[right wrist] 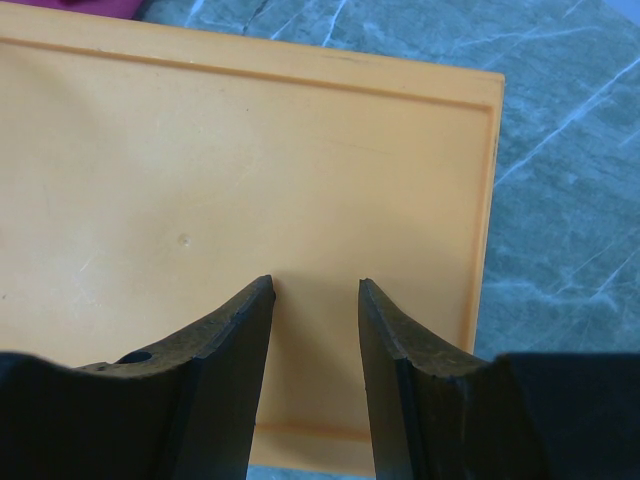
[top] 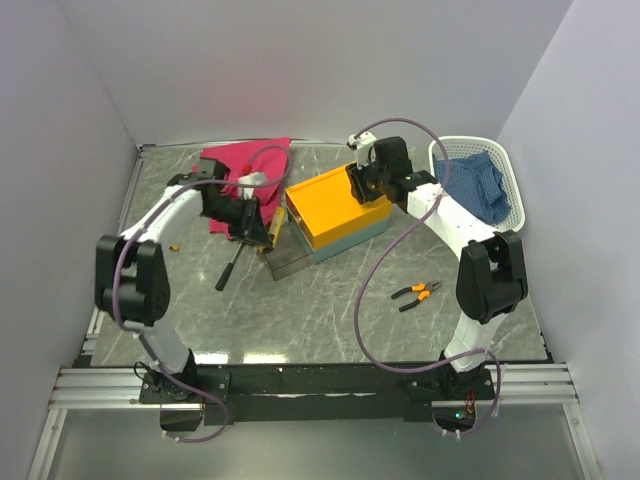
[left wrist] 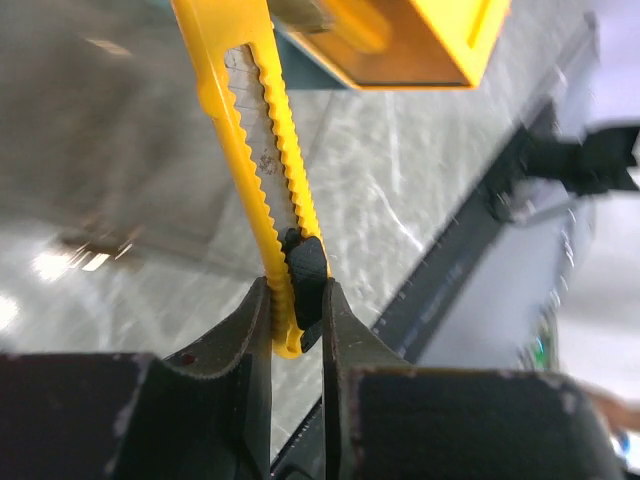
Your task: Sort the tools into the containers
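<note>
Currently, you see the left gripper (left wrist: 297,300) clamped narrowly on a yellow utility knife (left wrist: 255,170), which extends forward from its fingertips toward the toolbox (left wrist: 420,40) ahead. The right gripper (right wrist: 315,290) is partly open and empty, directly above the toolbox's orange top, with bare tabletop (right wrist: 570,150) to its right.

No legible text or labels

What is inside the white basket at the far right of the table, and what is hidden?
A crumpled blue checked cloth fills the white basket. Whatever lies beneath the cloth is covered, so tools there cannot be ruled in or out.
</note>
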